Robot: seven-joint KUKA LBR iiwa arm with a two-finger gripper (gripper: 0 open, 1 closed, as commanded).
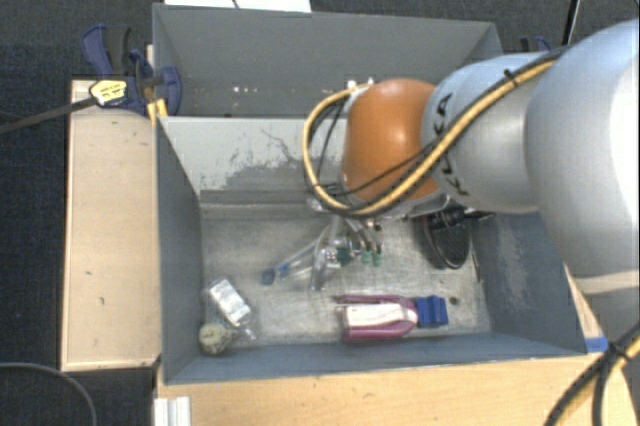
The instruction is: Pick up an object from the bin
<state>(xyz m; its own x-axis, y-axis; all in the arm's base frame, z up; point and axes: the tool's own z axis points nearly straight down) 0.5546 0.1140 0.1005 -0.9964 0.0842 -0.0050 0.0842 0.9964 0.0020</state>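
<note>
**Claw hangs low over clear, blue-tipped piece in mid-bin**

At the left of the grey metal bin (180,244), a crumpled clear plastic packet (228,302) lies near the front corner. A small, dull olive ball (212,339) sits just beside it, against the front wall. Further right, on the scuffed floor near the bin's middle, lies a slender clear piece with a blue tip (283,270). It is tilted, with the blue end to the left and the other end running up under the claw (335,257). The claw hangs right above that end; whether it is released, clenched or gripping the piece cannot be told. In front of the claw, along the front wall, a purple-and-white tube (377,317) lies on its side, with a blue block (432,312) touching its right end. Behind these, a black round thing (447,239) is partly hidden by the robot. The arm (560,134) reaches in from the right, its orange wrist cover (390,139) ringed by looped cables (320,129).
</note>
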